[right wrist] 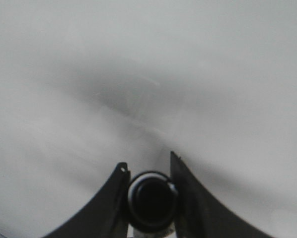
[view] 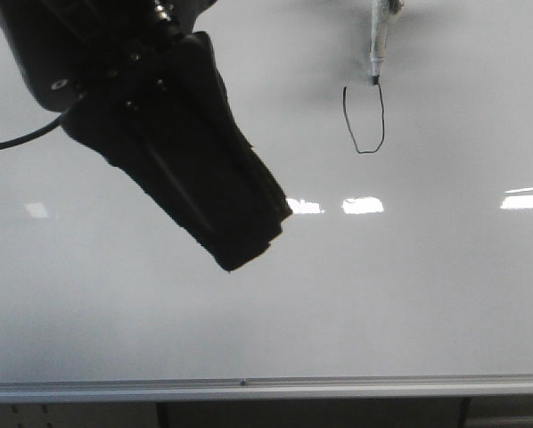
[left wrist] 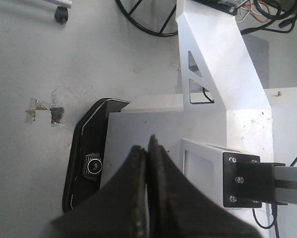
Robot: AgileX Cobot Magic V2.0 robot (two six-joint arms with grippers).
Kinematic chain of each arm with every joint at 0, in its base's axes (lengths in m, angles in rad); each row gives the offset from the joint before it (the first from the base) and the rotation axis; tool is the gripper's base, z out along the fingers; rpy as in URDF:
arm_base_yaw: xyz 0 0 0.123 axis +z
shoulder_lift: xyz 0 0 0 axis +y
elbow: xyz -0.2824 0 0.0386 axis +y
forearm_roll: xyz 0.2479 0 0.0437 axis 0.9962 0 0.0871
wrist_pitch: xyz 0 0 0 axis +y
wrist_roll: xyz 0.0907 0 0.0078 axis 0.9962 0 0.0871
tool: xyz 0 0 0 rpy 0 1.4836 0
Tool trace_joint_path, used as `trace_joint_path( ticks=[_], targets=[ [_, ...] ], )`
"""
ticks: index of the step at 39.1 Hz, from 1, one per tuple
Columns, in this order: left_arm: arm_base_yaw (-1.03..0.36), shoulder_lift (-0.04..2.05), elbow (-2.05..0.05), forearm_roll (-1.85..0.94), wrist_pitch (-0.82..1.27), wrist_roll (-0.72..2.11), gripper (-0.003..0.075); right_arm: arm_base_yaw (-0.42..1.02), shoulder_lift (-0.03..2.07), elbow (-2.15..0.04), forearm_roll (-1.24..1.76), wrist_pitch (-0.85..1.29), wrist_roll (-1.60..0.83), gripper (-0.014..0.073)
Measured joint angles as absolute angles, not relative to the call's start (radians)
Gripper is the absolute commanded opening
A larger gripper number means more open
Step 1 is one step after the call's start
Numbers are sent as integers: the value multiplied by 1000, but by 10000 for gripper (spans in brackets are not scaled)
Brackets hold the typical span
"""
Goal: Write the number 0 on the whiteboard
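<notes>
On the whiteboard (view: 266,294), the 0 (view: 364,119) sits high and right of centre, a thin black loop with a gap along its top. The marker (view: 379,40) comes down from the upper edge, its tip at the loop's upper right end. In the right wrist view the right gripper (right wrist: 149,193) clamps the marker barrel (right wrist: 151,198) between its fingers, facing the pale board. The left gripper (left wrist: 147,163) hangs in front of the board at upper left, fingers pressed together, holding nothing.
</notes>
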State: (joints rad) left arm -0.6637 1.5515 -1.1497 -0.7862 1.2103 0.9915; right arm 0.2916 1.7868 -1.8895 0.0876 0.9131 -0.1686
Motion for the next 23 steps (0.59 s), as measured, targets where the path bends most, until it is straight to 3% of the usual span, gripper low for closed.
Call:
trace_joint_path(
  ticks=[23],
  targets=[
    [-664, 1552, -1150, -786, 1210, 991, -20, 331, 1814, -1898, 148, 982, -173, -61]
  ],
)
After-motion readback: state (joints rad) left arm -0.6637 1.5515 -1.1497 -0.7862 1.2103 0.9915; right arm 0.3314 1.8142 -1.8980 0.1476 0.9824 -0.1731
